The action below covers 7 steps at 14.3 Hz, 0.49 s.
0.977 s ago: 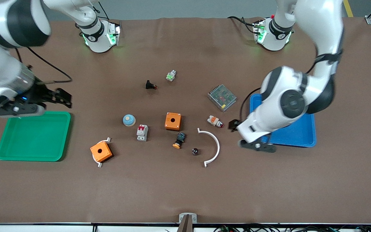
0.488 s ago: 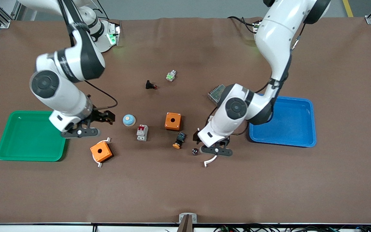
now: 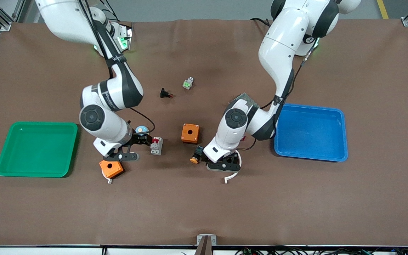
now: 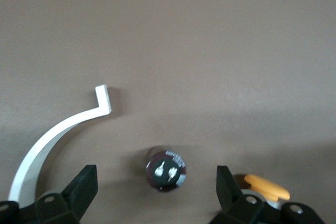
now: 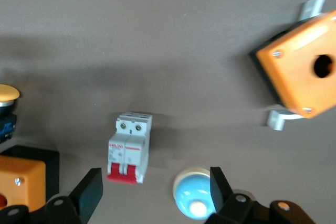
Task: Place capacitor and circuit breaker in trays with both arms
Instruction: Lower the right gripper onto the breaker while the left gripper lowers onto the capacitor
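Observation:
The capacitor, a tiny black cylinder with two silvery marks on top, stands on the brown mat. My left gripper is open over it, one finger on each side. In the front view the left hand hides the capacitor. The circuit breaker, a white-grey block with a red end, lies flat on the mat. It also shows in the right wrist view. My right gripper is open well above the mat beside it, its fingers apart from the block.
A blue dome sits close to one right finger. Orange boxes, an orange-capped push-button and a white curved strip lie nearby. The green tray and blue tray stand at the table's ends.
Both arms have swung in from the trays. The right gripper came to the circuit breaker and the left gripper came down over the capacitor.

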Each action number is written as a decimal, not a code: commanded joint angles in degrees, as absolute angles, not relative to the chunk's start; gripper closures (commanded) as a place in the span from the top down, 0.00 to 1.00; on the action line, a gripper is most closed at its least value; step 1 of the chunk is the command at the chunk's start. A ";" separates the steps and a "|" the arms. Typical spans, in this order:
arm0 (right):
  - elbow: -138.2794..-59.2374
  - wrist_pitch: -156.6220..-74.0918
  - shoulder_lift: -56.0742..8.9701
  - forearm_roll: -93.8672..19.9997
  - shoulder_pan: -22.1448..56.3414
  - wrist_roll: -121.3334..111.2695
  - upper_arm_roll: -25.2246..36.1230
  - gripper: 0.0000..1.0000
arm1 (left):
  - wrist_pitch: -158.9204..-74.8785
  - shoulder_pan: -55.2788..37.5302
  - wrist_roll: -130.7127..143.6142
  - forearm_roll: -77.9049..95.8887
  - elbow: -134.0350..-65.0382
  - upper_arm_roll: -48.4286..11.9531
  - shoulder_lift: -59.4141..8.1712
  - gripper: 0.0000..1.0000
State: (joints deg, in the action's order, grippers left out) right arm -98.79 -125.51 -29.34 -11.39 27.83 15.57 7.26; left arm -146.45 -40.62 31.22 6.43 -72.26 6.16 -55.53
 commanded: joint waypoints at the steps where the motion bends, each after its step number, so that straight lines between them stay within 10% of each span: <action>1: -97.74 -127.78 -32.33 -15.37 29.53 17.05 7.73 0.90 | -149.14 -41.22 33.66 6.86 -70.14 7.21 -57.39 1.00; 7: -97.47 -133.06 -36.82 -15.56 31.46 18.28 7.73 0.86 | -148.98 -42.27 32.52 3.79 -70.75 7.30 -57.57 0.74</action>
State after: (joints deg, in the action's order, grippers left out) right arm -98.64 -132.27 -35.43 -14.33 30.49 17.21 7.25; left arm -149.04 -40.93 32.40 5.63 -72.00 6.34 -56.62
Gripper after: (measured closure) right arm 0.123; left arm 0.229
